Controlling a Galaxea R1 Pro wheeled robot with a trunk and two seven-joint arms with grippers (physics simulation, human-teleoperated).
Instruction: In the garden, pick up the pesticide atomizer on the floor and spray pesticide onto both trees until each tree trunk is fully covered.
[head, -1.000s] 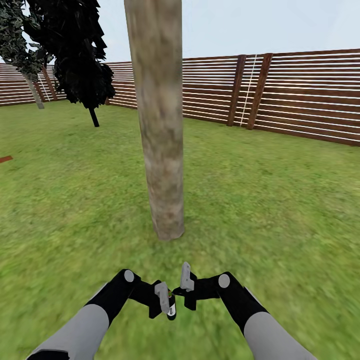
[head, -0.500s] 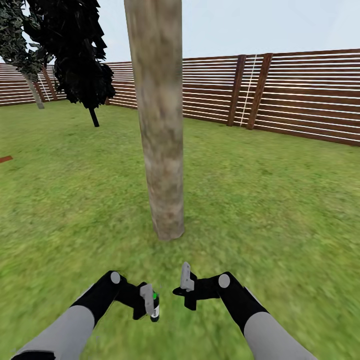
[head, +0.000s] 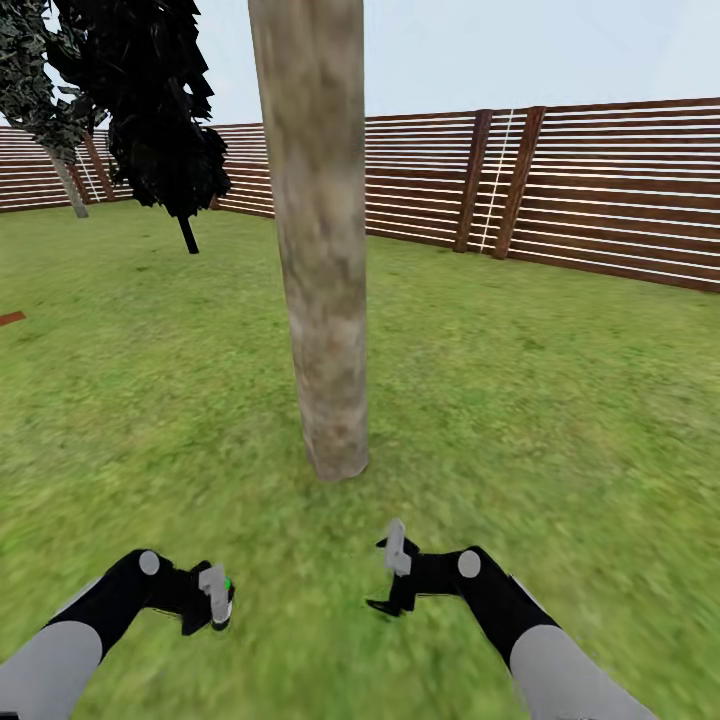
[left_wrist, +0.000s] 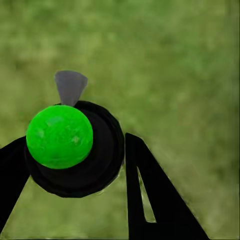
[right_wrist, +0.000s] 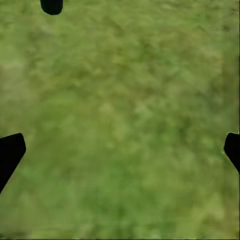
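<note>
Setting: a green lawn (head: 560, 400) closed in by a reddish-brown fence of horizontal wooden slats (head: 600, 190), pale sky above.

Atomizer: a small black bottle with a round bright-green cap and a grey nozzle tab, the pesticide atomizer (left_wrist: 70, 145). It sits upright between the fingers of the left gripper (head: 214, 598), low over the grass at the head view's lower left.

Left gripper: closed around the atomizer's black body, just under the green cap; in the left wrist view one dark finger (left_wrist: 150, 195) stands on each side of the bottle.

Right gripper: the right gripper (head: 392, 575) hangs spread wide and empty above bare grass, near the middle of the head view.

Tree trunk: a thick, smooth, pale grey-tan mottled tree trunk (head: 320, 250) rises straight ahead, between the two arms and well beyond them. No white specks of spray show on it.

Handling: the bottle looks small, rigid and light, probably smooth plastic that could slip or twist. The body below the cap seems the safest grip, since it leaves the nozzle free to aim.

Count: one atomizer; two grippers; one grey-tan trunk close by; one more pale trunk (head: 68, 185) far off by the fence; one near-black conifer (head: 150, 110) with a thin dark stem.
</note>
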